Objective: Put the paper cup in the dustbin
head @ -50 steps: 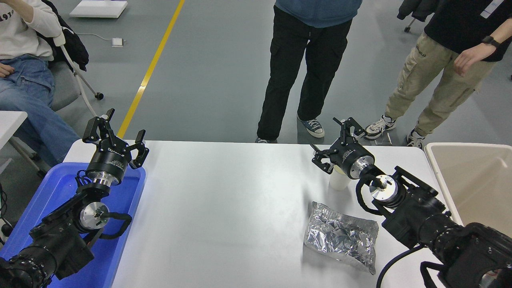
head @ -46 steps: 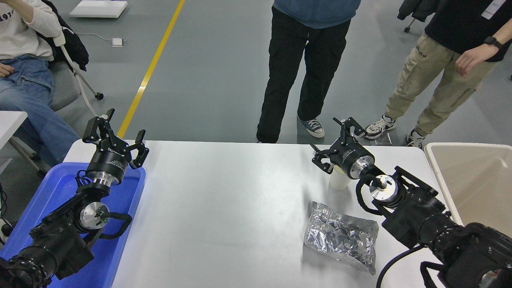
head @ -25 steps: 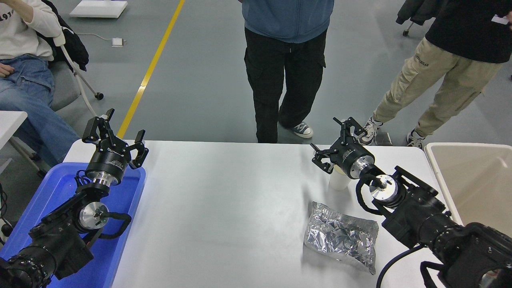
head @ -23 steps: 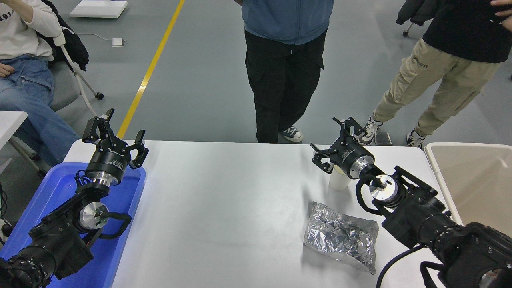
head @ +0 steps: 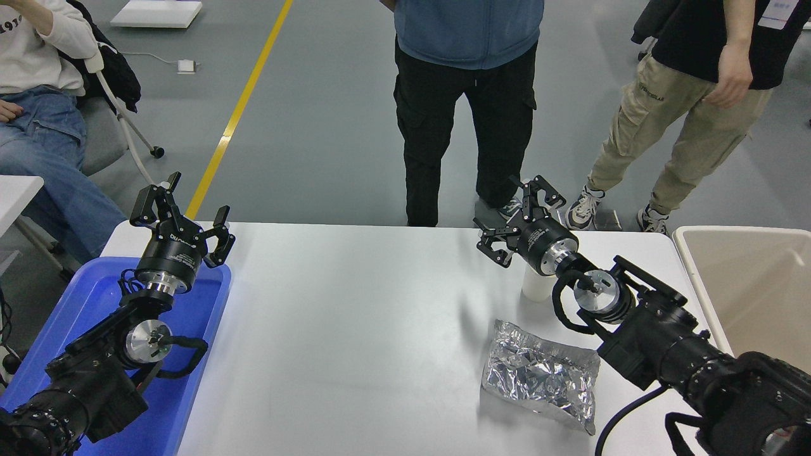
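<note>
The white paper cup (head: pixel 533 285) stands upright on the white table (head: pixel 355 329), right of the middle; its top is hidden behind my right wrist. My right gripper (head: pixel 514 214) is open and empty, raised above and just beyond the cup, fingers pointing toward the far edge. The beige dustbin (head: pixel 747 288) stands at the table's right end. My left gripper (head: pixel 180 209) is open and parked at the lower left above the blue tray (head: pixel 95 297).
A crinkled silver foil bag (head: pixel 542 373) lies on the table in front of the cup, left of my right arm. Two people stand at the far edge behind the cup. A seated person is at the far left.
My right gripper has moved up and to the left, farther over the cup toward the far edge. The cup has not moved. The people behind the table have shifted.
</note>
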You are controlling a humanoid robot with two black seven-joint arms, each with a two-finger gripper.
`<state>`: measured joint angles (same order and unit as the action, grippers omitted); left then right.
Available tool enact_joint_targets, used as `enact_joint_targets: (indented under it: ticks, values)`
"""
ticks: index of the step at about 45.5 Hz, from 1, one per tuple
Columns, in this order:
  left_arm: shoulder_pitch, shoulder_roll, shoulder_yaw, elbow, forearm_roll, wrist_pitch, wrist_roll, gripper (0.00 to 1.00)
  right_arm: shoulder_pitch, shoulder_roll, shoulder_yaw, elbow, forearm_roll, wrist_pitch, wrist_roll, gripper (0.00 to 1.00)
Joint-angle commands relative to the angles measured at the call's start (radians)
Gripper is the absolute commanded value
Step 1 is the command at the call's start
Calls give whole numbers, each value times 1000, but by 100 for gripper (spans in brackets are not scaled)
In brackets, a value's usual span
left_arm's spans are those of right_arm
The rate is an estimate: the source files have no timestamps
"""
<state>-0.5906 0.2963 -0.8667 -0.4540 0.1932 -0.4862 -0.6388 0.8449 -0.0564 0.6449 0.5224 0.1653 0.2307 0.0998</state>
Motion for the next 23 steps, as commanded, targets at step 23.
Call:
enact_joint_targets:
  ticks: [23]
  values:
    - [0, 1, 0, 0, 0, -2, 1, 100, 42, -358, -88, 421, -266, -100, -12, 100]
